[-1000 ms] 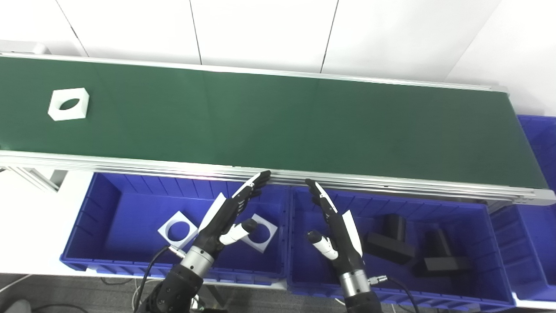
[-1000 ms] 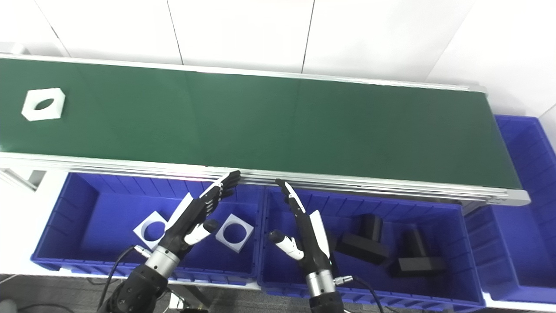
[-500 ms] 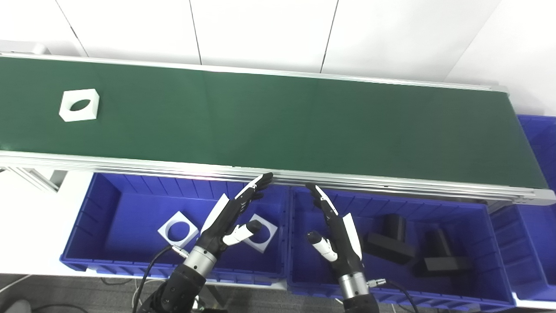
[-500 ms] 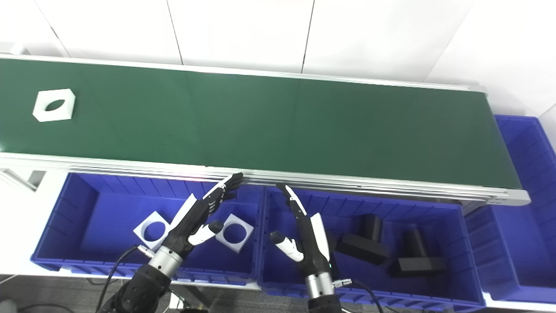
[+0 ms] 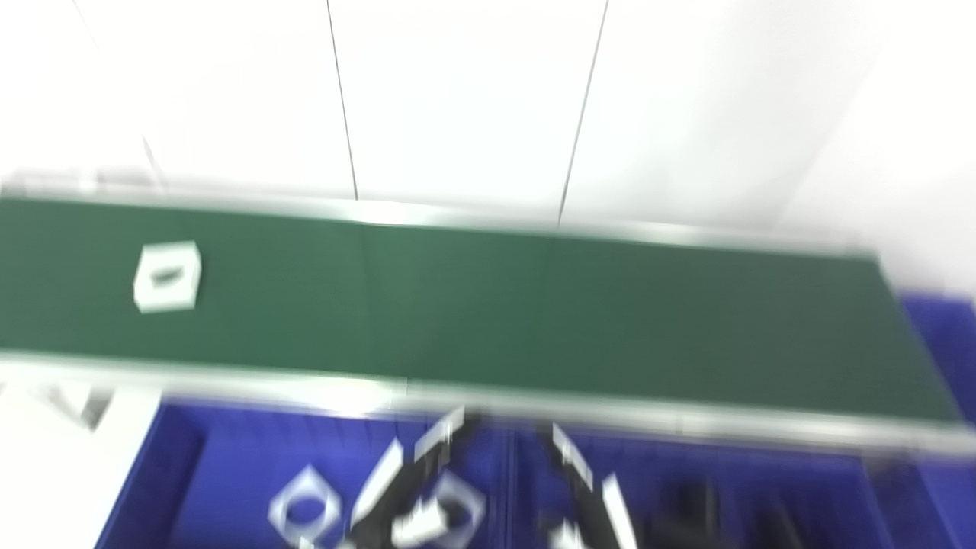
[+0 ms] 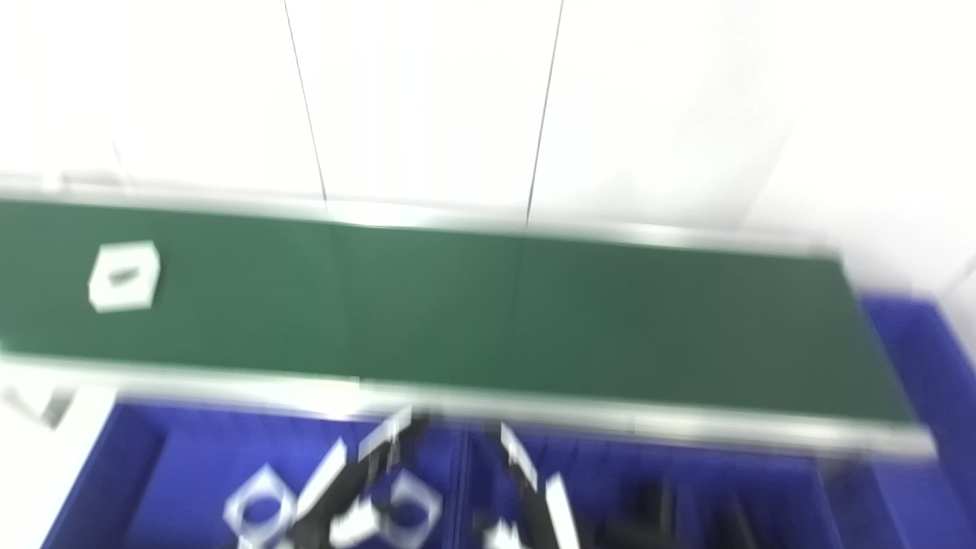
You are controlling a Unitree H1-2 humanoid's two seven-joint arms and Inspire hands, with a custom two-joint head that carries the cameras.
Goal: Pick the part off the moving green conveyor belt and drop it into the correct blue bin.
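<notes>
Part [image 5: 167,276], a white block with a dark hole in its middle, lies flat on the green belt [image 5: 534,320], near the belt's left end and about midway between its far and near edges. Nothing touches it. Both views are smeared by blur, so fine detail is lost.

Beyond the belt's far edge stands a white panelled wall [image 5: 457,99] with thin dark seams. The belt itself runs across almost the whole width, with a pale metal rail [image 5: 686,415] along its near edge.

In front of that rail sit blue bins. The first blue bin [image 5: 183,473] is in front of the belt's left half, the second blue bin [image 5: 846,488] is in front of its right half, and the two stand side by side. The third blue bin [image 5: 942,324] shows just past the belt's right end. A strip of white counter [image 5: 46,473] shows in front of the belt's left end, beside the first bin.

The left robot hand [image 5: 415,488] hangs over the first bin and the right robot hand [image 5: 587,488] over the second, both just short of the belt's near rail and well apart from the part. Their fingers seem to reach toward the belt, but the blur is too heavy to tell whether either is spread or clenched.

Two white square plates [image 5: 305,511] with round holes lie in the first bin, and dark blocks [image 5: 690,507], only vague shapes, lie in the second.
</notes>
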